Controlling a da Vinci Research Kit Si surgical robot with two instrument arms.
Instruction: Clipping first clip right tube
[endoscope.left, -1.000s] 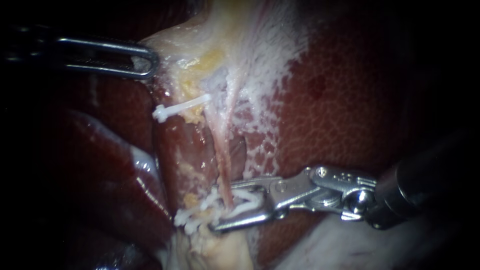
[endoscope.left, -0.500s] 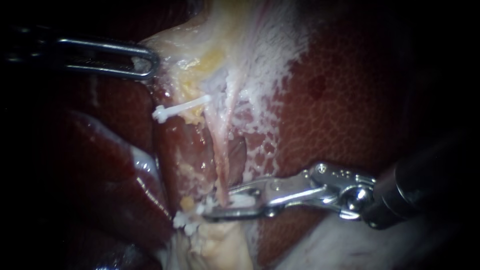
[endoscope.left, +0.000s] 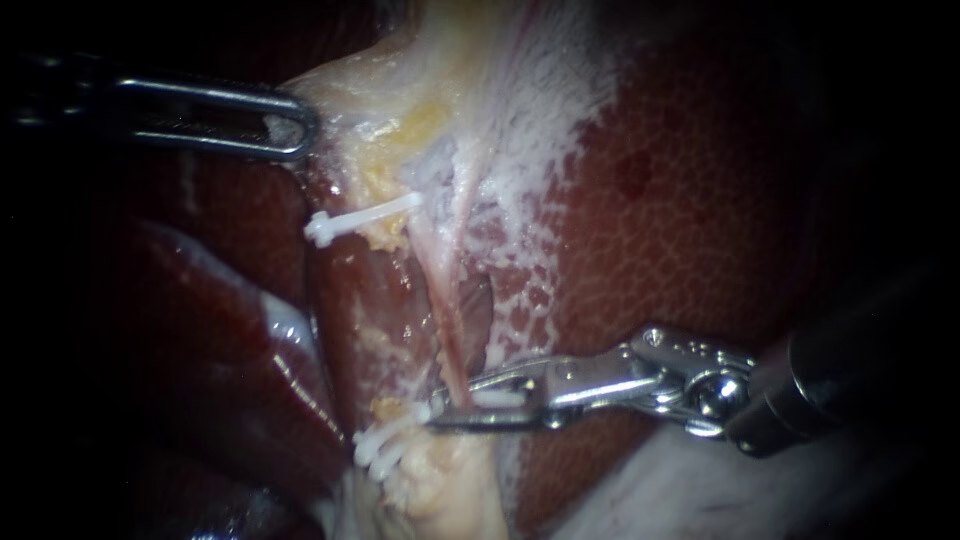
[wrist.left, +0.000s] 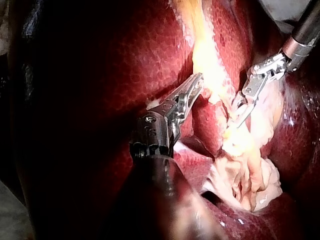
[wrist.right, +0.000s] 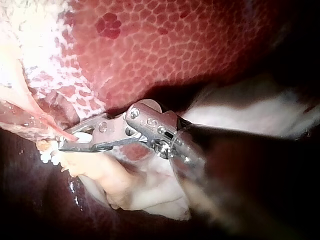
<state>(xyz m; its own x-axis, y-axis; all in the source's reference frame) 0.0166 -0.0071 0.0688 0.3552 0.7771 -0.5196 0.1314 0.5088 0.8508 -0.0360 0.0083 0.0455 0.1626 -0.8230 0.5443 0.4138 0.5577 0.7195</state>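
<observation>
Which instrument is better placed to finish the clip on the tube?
Right. The right instrument has its jaws still apart on the open clip around the tube. The left instrument holds tissue well away from it.

Held the left instrument (endoscope.left: 300, 128) level at upper left of the frame, jaws pressed together on pale tissue (endoscope.left: 338, 92). Held the right instrument (endoscope.left: 445, 410) at lower right, pointing left, jaws still partly open around the tube (endoscope.left: 453, 345).
</observation>
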